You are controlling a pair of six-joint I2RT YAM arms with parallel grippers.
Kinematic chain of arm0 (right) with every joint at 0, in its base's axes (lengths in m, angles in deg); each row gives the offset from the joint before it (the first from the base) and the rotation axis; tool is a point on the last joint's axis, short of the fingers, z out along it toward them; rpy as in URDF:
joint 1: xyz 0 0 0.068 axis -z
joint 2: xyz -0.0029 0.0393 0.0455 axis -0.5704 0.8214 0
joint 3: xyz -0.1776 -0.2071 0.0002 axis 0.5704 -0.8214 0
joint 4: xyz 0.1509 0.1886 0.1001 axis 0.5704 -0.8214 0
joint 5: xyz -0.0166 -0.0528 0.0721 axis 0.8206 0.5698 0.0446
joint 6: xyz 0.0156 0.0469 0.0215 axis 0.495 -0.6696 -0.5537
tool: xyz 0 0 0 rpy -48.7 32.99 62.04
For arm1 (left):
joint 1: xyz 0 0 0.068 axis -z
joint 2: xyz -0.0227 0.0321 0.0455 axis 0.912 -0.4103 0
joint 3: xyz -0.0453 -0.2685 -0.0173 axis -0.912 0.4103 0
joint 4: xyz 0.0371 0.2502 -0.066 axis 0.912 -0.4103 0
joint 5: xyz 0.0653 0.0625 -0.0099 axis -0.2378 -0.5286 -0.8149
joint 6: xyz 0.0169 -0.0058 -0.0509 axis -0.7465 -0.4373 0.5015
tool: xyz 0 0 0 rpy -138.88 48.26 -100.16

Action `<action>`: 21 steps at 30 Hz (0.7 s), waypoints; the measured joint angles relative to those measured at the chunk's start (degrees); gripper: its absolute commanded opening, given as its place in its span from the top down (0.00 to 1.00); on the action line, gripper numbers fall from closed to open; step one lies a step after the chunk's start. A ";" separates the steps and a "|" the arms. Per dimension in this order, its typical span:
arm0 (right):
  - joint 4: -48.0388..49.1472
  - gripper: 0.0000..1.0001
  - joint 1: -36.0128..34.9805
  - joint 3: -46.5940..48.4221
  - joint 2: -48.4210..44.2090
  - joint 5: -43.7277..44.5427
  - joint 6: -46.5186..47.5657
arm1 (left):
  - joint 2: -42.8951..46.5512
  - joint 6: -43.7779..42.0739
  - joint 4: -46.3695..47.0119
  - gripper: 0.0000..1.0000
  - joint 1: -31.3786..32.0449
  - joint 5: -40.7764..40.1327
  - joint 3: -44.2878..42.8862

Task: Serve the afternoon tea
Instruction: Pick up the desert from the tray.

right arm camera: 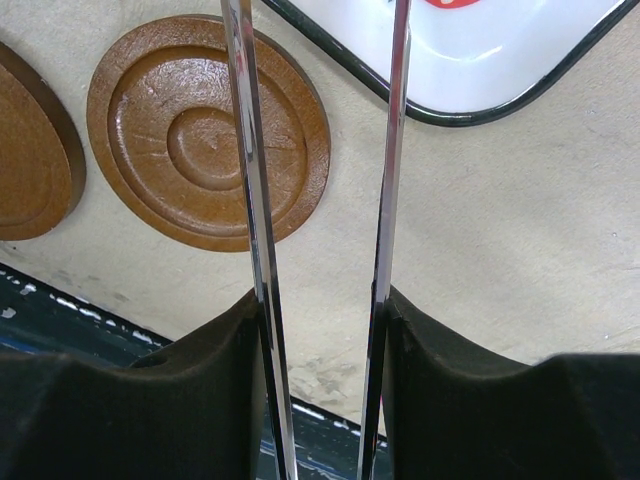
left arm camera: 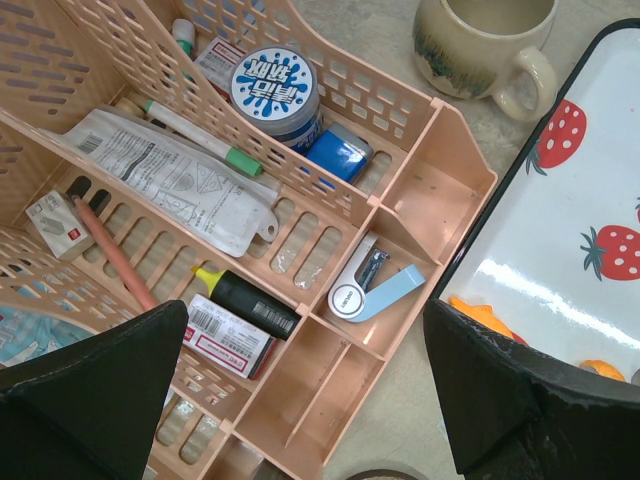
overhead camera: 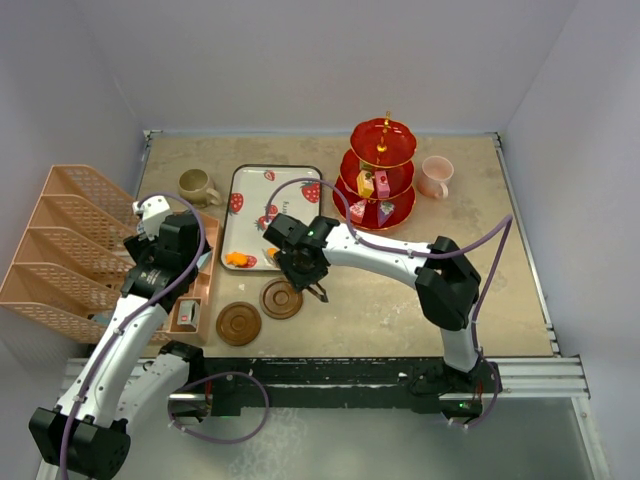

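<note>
The red three-tier stand (overhead camera: 381, 185) stands at the back right with toy sweets (overhead camera: 366, 183) on its middle and bottom tiers. A pink mug (overhead camera: 436, 176) is to its right. The olive-brown mug (overhead camera: 197, 186) (left arm camera: 480, 40) sits left of the strawberry tray (overhead camera: 250, 190), where an orange sweet (overhead camera: 238, 259) (left arm camera: 480, 312) lies. Two brown coasters (overhead camera: 281, 298) (overhead camera: 238, 323) (right arm camera: 208, 130) lie near the front. My right gripper (overhead camera: 316, 291) (right arm camera: 322, 310) is shut on long metal tweezers (right arm camera: 250, 180) just above the table by the coasters. My left gripper (overhead camera: 175, 245) (left arm camera: 305, 312) hangs open over the organizer.
A peach slotted file rack (overhead camera: 70, 250) fills the left side. Beside it a peach desk organizer (left arm camera: 400, 200) holds a stapler (left arm camera: 375, 288), highlighter (left arm camera: 245, 297), pens and a round tin (left arm camera: 275, 88). The table's front edge (right arm camera: 60, 300) is close below the coasters.
</note>
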 measured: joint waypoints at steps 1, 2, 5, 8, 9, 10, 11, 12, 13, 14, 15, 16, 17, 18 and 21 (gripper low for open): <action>0.00 0.56 0.00 0.00 0.00 0.00 0.20 | 0.00 0.00 0.00 0.01 0.00 -0.02 0.00; -0.02 0.56 0.00 0.00 0.00 0.00 0.35 | 0.00 0.02 0.00 0.01 0.00 -0.02 0.00; -0.22 0.57 0.00 0.00 0.00 0.15 0.46 | 0.00 0.00 0.00 0.01 0.00 -0.02 0.00; -0.63 0.57 0.00 0.00 0.00 0.59 0.44 | 0.00 0.00 0.00 0.01 0.00 -0.02 0.00; -0.79 0.56 -0.02 0.00 0.00 0.66 0.46 | 0.00 0.00 0.00 0.01 0.00 -0.02 0.00; -0.92 0.56 -0.02 0.00 0.00 0.72 0.46 | 0.00 0.02 0.00 0.01 0.00 -0.02 0.00; -1.07 0.55 -0.02 0.00 0.00 0.81 0.46 | 0.00 0.00 0.02 0.01 0.00 -0.02 0.00; -1.20 0.55 -0.02 0.00 0.00 0.94 0.46 | -0.02 0.00 0.02 0.01 0.00 -0.02 0.00; -1.36 0.55 -0.07 0.00 0.00 1.11 0.48 | -0.02 0.00 0.02 0.00 0.00 0.00 0.00; -1.55 0.56 -0.07 0.00 0.00 1.42 0.52 | -0.04 0.00 0.02 0.00 0.00 0.00 0.00; -1.77 0.56 -0.13 0.00 0.00 1.62 0.55 | -0.07 0.00 0.00 0.00 0.00 0.00 0.00; -1.99 0.58 -0.22 0.00 0.00 1.75 0.57 | -0.07 0.00 0.00 0.00 0.00 0.00 0.00; -2.16 0.59 -0.33 0.00 0.00 1.86 0.57 | -0.07 0.00 -0.02 0.00 0.00 -0.02 0.00; -2.29 0.60 -0.37 0.00 0.00 1.92 0.59 | -0.04 0.02 0.00 0.00 0.00 -0.02 -0.02; -2.64 0.65 -0.50 0.02 0.00 2.03 0.59 | 0.02 0.00 0.00 0.00 0.00 -0.02 0.00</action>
